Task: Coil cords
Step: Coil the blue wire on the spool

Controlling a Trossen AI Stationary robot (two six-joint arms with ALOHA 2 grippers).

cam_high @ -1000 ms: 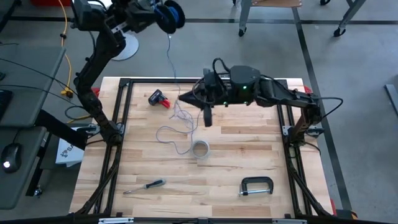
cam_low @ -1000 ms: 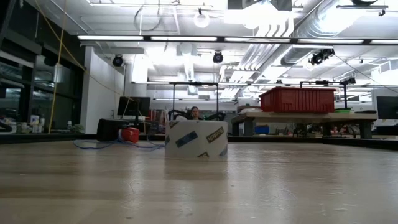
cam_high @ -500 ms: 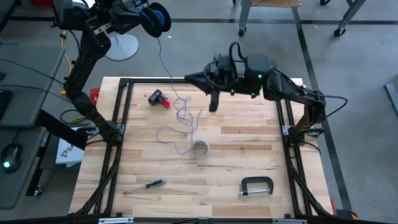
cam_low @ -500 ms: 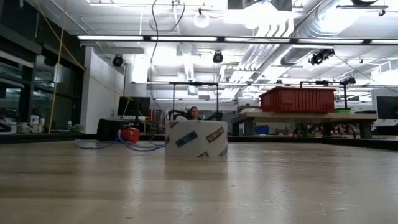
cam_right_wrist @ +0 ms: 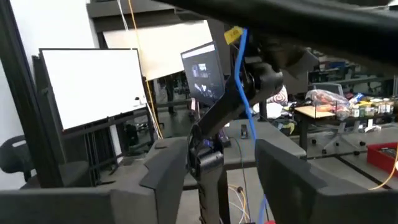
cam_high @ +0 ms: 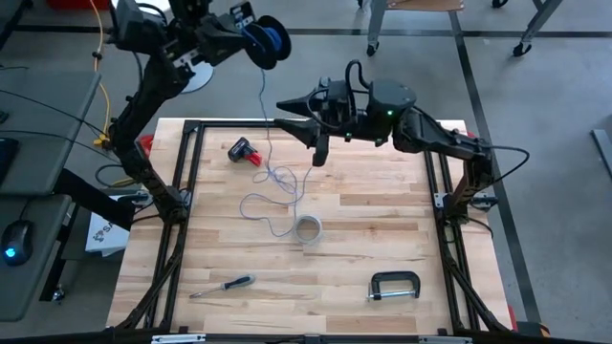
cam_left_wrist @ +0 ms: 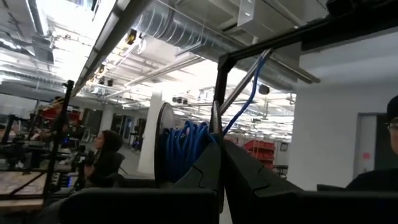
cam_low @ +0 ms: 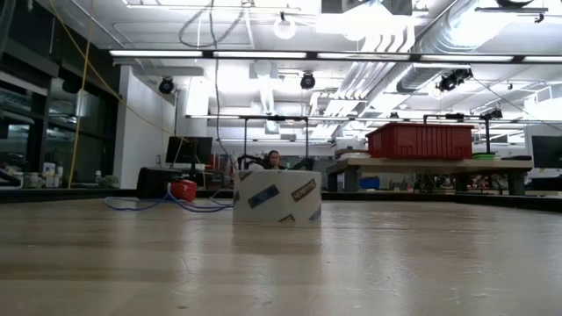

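Hanging from a raised left gripper (cam_high: 247,21) beyond the table's far-left corner: a black spool of blue cord (cam_high: 268,38), wound in several loops, its rim clamped between that gripper's shut fingers (in the left wrist view the loops (cam_left_wrist: 186,148) sit right at the closed fingertips). One blue strand drops from the spool to the wooden table (cam_high: 382,239) and ends in a loose tangle of open, uncoiled loops on the boards near the table's middle.

Right gripper (cam_high: 292,107): held above the far edge of the table, pointing toward the left arm, just beside the hanging blue strand; fingers (cam_right_wrist: 165,165) apart, with the strand just past their tips and nothing gripped.

Other items on the table:
- red and black tool (cam_high: 245,152), far-left area, near the tangle.
- roll of tape (cam_high: 307,229), centre, touching or just beside the blue loops; it stands upright in the low view (cam_low: 277,196).
- screwdriver (cam_high: 222,285), near-left.
- C-clamp (cam_high: 394,286), near-right.

A seated person (cam_low: 275,160) shows in the room behind the table.
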